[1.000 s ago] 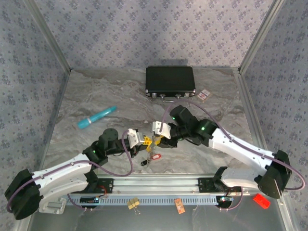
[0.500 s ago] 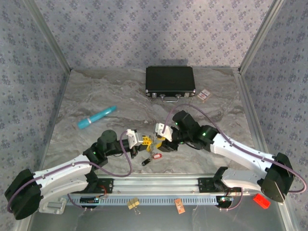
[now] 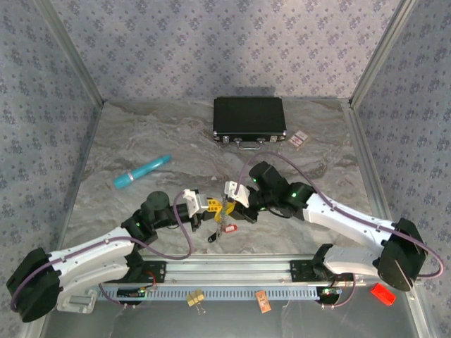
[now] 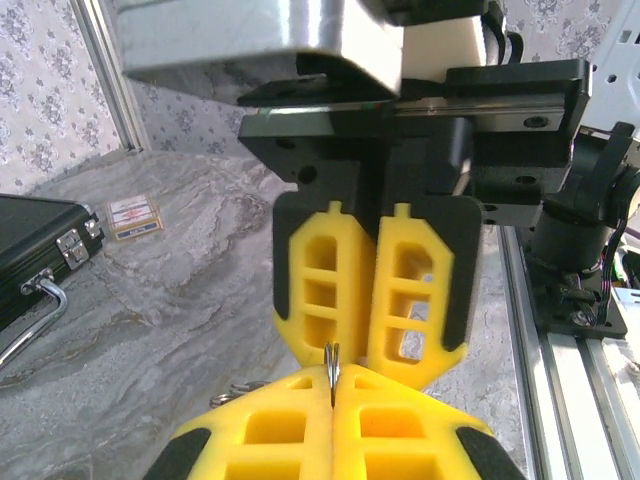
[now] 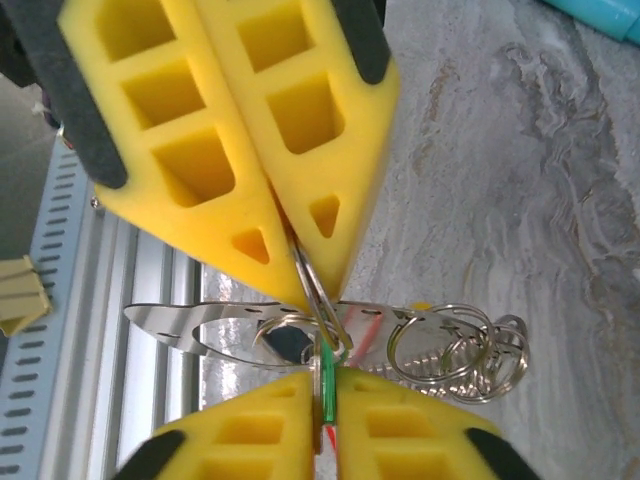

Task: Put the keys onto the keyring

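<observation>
Centre-front, left claw [image 4: 332,388] tight on keyring [image 4: 331,357]; right claw [image 5: 327,405] tight on green key [image 5: 325,372]

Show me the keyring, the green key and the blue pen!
keyring [image 4: 332,355], left wrist view, its top edge.
green key [image 5: 325,385], right wrist view, its green edge.
pen [image 3: 142,171], top view, its middle.

Our two arms reach inward and meet well above the table's centre-front; left gripper [image 3: 213,205] and right gripper [image 3: 227,208] are closed, tips nearly touching.
</observation>
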Available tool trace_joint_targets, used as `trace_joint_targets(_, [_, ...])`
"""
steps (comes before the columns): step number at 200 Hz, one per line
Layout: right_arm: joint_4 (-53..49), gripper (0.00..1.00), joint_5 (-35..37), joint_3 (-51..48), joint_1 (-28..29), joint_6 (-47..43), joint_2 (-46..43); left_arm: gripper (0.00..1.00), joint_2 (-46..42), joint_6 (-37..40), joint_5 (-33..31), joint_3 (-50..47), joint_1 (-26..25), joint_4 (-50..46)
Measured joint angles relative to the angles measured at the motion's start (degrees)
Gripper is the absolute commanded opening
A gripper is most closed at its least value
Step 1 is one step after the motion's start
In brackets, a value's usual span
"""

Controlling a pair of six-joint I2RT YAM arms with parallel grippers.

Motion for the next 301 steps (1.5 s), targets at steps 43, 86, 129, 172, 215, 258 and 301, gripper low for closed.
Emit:
trace_joint_targets(43, [0.79, 0.03, -1.27, 0.33, 1.22, 0.57, 1.92, 0.0, -0.02, -0.68, 0.0, -1.22, -0.02, 2.45])
trace_joint_targets(86, [1.29, 0.03, -1.11, 0.55, 1.62, 0.81, 2.58, 0.0, -0.22, -0.85, -0.02, -1.62, 0.0, 2.97])
trace_joint_targets(129, [1.27, 0.04, -0.09, 0.55, 1.38, 1.03, 1.46, 0.0, -0.68, -0.85, -0.46, -1.66, 0.0, 3.39])
trace_joint_targets(172, [1.79, 0.0, 0.79, 0.15, 1.38, 1.9, 0.55, 0.0, -0.68, -0.83, -0.83, -1.66, 0.0, 3.93])
trace_joint_targets(215, [1.88, 0.07, 1.86, -0.02, 1.38, 2.08, -0.15, 0.0, -0.68, -0.81, -0.9, -1.64, 0.0, 3.93])
trace_joint_targets(258, [5.57, 0.31, 2.01, -1.53, 1.46, 4.15, -0.15, 0.0, -0.68, -0.83, -0.87, -1.64, 0.0, 3.87])
trace_joint_targets(301, [11.26, 0.32, 1.75, -4.48, 1.55, 6.34, -0.52, 0.0, -0.74, -0.83, -0.85, -1.64, -0.02, 3.89])
